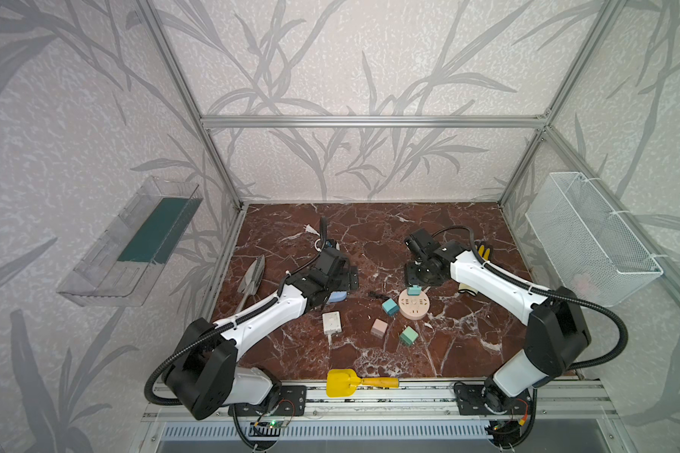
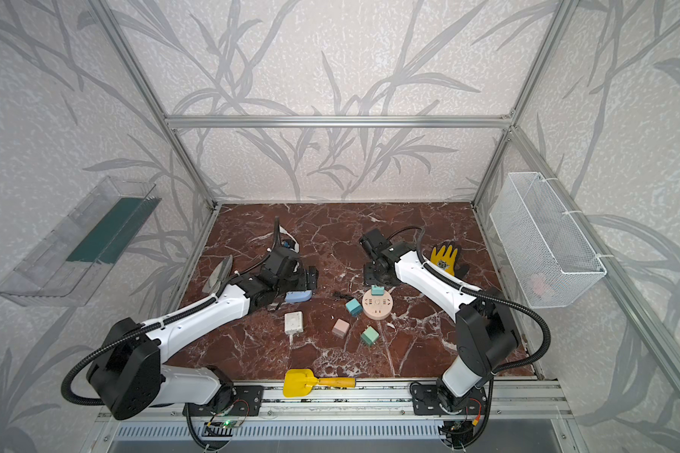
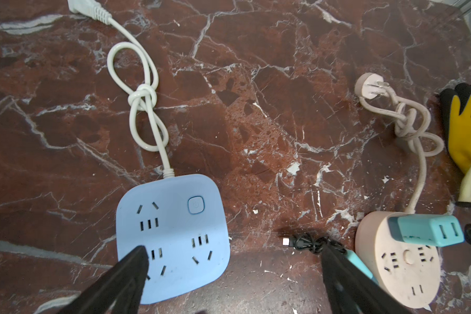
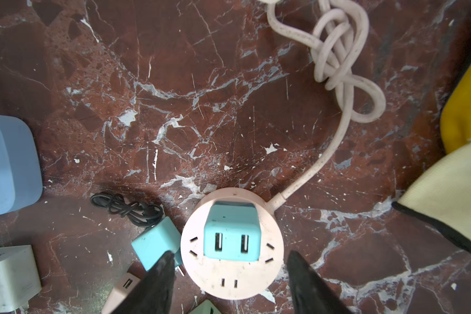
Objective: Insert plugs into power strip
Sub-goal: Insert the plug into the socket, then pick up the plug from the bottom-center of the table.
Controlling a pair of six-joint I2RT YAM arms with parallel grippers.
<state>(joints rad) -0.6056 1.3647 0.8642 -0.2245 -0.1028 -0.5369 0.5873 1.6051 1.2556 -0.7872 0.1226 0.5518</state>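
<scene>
The right gripper (image 4: pixel 230 254) hangs just above the round pink power strip (image 4: pixel 229 285), fingers spread to either side of it and holding nothing. One teal cube adapter (image 4: pixel 230 231) sits plugged into that strip, so one plug looks done. A second teal cube (image 4: pixel 155 242) lies just beside the strip, the pink cube (image 1: pixel 379 328) and green cube (image 1: pixel 409 335) near it, and the white charger block (image 1: pixel 331 322) farther off: four left, I'd say. The left gripper (image 3: pixel 234 246), wide open and empty, hovers over the blue square power strip (image 3: pixel 172 217), well apart from the pink one.
</scene>
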